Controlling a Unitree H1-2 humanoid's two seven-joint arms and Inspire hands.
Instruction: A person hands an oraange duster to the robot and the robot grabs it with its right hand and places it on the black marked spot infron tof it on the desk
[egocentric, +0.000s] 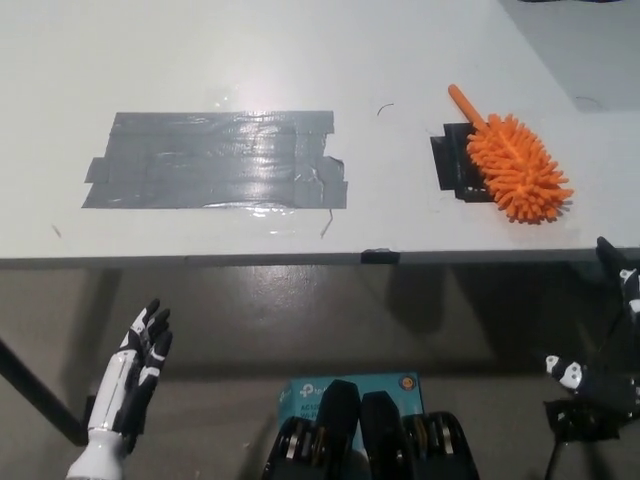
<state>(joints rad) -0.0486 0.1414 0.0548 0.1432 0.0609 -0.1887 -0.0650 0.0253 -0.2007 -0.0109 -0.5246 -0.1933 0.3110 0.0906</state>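
Duster (517, 167) lies on black mark (452, 165) nr bench (300, 60) right edge; right hand (610, 355) and left hand (135, 375) hang below front edge, both spread, empty.

Partly legible text on the blue box.

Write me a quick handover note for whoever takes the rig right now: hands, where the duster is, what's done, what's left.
Left hand: open, empty, resting low at the robot's left, below the desk edge.
Right hand: off the desk, down at the lower right below the edge, holding nothing; whether its fingers are apart is unclear.
Orange duster: lying on the desk, its bristle head partly over the black marked spot, handle pointing away from the robot.
Grey tape patch: on the desk to the left, not involved.
Done: duster released on the mark.
Left: nothing obvious; perhaps check that it covers the mark well enough.
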